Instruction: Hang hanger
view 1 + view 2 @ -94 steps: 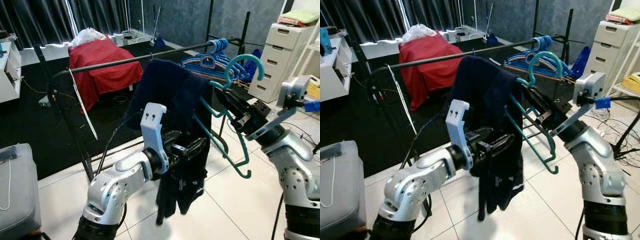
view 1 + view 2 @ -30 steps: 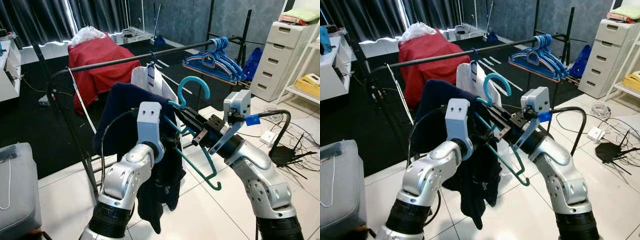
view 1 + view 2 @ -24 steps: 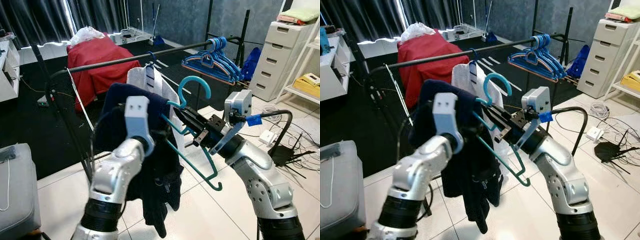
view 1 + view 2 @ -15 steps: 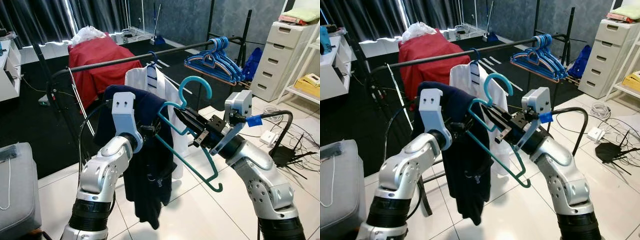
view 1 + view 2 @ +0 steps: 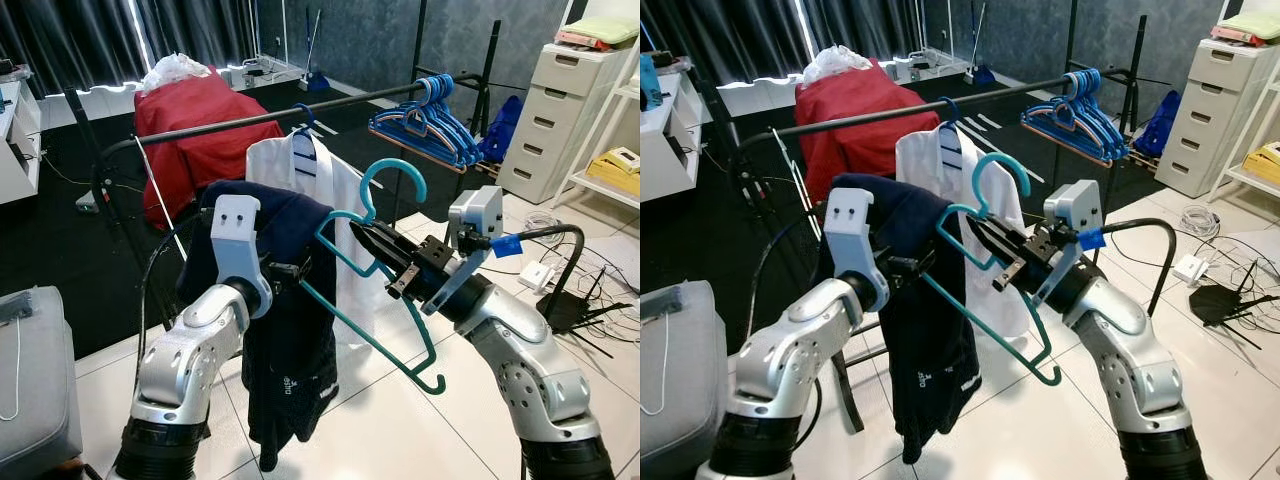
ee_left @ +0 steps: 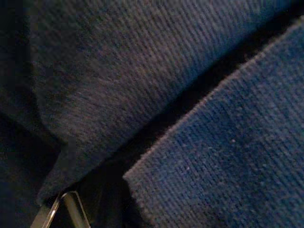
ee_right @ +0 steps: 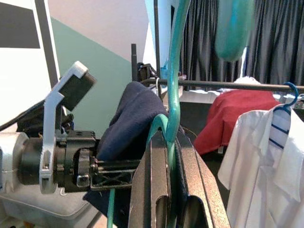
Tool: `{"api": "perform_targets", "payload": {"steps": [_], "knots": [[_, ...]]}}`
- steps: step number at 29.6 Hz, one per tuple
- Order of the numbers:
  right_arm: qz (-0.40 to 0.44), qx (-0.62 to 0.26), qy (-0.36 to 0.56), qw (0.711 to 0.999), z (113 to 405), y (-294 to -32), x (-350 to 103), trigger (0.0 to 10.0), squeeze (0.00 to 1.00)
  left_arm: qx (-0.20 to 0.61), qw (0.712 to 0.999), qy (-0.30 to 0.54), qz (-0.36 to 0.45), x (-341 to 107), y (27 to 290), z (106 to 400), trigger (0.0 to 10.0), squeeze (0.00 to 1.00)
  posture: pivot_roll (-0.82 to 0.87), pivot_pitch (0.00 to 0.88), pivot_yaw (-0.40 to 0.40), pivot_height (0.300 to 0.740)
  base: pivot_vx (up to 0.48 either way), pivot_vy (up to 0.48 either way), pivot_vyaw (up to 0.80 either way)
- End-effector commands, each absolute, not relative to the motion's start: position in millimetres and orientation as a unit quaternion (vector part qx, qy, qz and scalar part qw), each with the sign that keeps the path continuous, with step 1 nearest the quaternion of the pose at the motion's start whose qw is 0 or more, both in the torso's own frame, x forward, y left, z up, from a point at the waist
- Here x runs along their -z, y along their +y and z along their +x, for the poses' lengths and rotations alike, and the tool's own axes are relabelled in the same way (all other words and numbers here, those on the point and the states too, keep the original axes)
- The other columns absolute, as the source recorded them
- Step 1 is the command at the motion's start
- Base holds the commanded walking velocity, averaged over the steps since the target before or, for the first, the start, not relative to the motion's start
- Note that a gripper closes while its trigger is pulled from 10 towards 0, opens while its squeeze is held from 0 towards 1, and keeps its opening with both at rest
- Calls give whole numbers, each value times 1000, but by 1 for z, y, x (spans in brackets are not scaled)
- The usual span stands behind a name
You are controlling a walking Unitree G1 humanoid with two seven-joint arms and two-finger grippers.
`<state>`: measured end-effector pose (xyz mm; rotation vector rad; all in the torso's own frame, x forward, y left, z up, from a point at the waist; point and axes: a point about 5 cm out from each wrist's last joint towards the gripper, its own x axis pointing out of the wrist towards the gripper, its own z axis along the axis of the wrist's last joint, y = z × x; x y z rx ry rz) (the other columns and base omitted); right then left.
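My right gripper [image 5: 365, 238] is shut on the neck of a teal hanger [image 5: 385, 335], just under its hook, and holds it tilted in front of the black clothes rail [image 5: 230, 124]. In the right wrist view its fingers [image 7: 147, 190] clamp the teal hanger [image 7: 172, 95]. A navy garment [image 5: 290, 340] hangs on the hanger, and my left gripper's fingers are buried in the cloth. The hanger's left shoulder touches the garment's top edge. The left wrist view shows navy fabric [image 6: 180, 95] up close.
A white shirt [image 5: 325, 185] hangs on the rail behind the hanger. Several blue hangers [image 5: 430, 118] bunch at the rail's right end. A red cover [image 5: 200, 120] lies behind, white drawers [image 5: 565, 110] stand at the right, and cables [image 5: 575, 300] lie on the tiled floor.
My left arm has swung left and drawn the navy garment with it, uncovering the white shirt. The right gripper with the hanger has shifted slightly left and down.
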<state>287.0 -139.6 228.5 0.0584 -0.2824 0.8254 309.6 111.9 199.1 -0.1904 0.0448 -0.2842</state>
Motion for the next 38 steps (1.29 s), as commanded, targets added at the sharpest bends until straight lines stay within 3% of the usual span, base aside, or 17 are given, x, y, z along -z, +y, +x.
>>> {"api": "perform_targets", "payload": {"steps": [1,5,19,25,29,38], "knots": [[14,-360,-156,920,289,-157,-235,0,0,106,990,-9,-95,-205,137,306,10000,0,-34,0,53,740,0,0,0],[12,-356,-146,923,289,-159,-229,0,0,201,965,-92,-141,-233,126,291,10000,0,-29,0,54,740,0,0,0],[10,-347,-141,927,290,-161,-227,0,0,170,975,-88,-111,-225,129,290,10000,0,-32,0,56,740,0,0,0],[7,-336,-141,931,292,-164,-228,0,0,204,974,-58,-78,-212,120,285,10000,0,-32,0,57,740,0,0,0],[14,-304,-158,939,298,-173,-236,0,0,233,970,35,-59,-176,102,268,10000,0,-27,0,56,740,0,0,0],[18,-315,-160,935,301,-162,-236,0,0,211,973,65,-72,-167,85,269,10000,0,-26,0,51,740,0,0,0]]}}
